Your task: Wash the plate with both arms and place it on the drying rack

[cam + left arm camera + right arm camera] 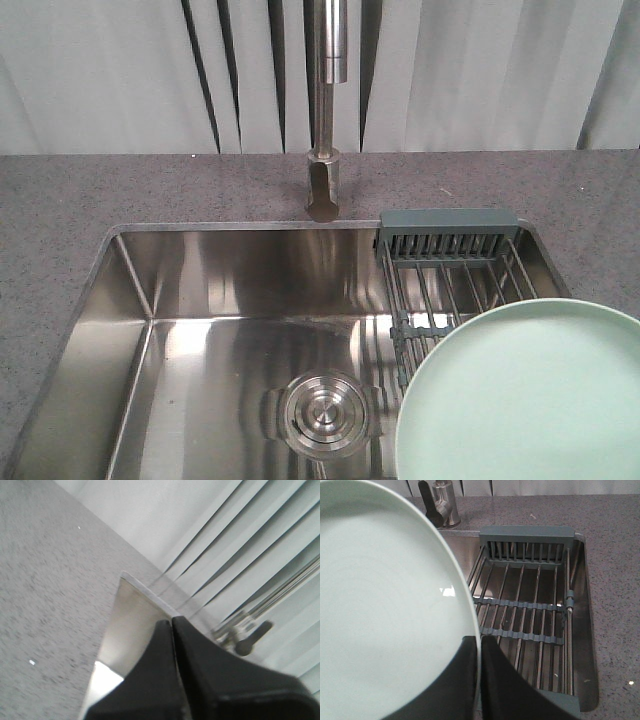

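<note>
While the right tool clamped the plate by its rim at lower right, near the drying rack, the left tool sat closed on nothing. Carrying it level toward the faucet seemed wisest.

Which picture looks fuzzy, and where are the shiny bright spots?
Left wrist view: the countertop is blurred and smeary. Front view: bright streaks of glare on the sink wall. Right wrist view: a small white glint on the plate.
</note>
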